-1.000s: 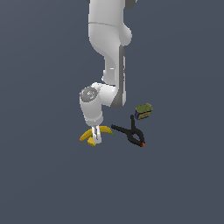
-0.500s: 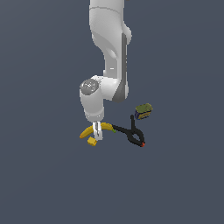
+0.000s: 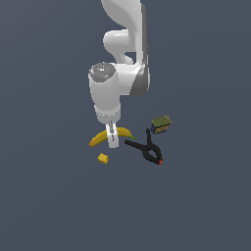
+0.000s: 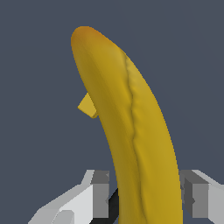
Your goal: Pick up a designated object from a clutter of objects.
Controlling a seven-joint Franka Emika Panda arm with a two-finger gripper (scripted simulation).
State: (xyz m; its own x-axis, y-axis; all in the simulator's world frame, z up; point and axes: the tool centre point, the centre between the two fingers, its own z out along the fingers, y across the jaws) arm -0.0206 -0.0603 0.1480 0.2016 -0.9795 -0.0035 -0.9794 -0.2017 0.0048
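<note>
The yellow banana [image 3: 99, 138] hangs a little above the floor, level, held near its middle by my gripper [image 3: 112, 141], which is shut on it. In the wrist view the banana [image 4: 131, 118] runs between my two grey fingers [image 4: 99, 194], and my gripper [image 4: 146, 194] straddles it. The tiny yellow block [image 3: 103, 158] lies on the floor just below the banana; in the wrist view the block [image 4: 87, 106] peeks out from behind it. The black red-tipped spring clamp [image 3: 145, 147] lies to the exterior view's right of my gripper. The blue-and-olive container [image 3: 161, 124] sits beyond the clamp.
The floor is a plain dark grey surface [image 3: 49, 196]. The white arm [image 3: 122, 59] rises straight above the gripper.
The gripper has risen with the banana in it, lifting it off the floor. The tiny yellow block now shows apart below it. The clamp and container have not moved.
</note>
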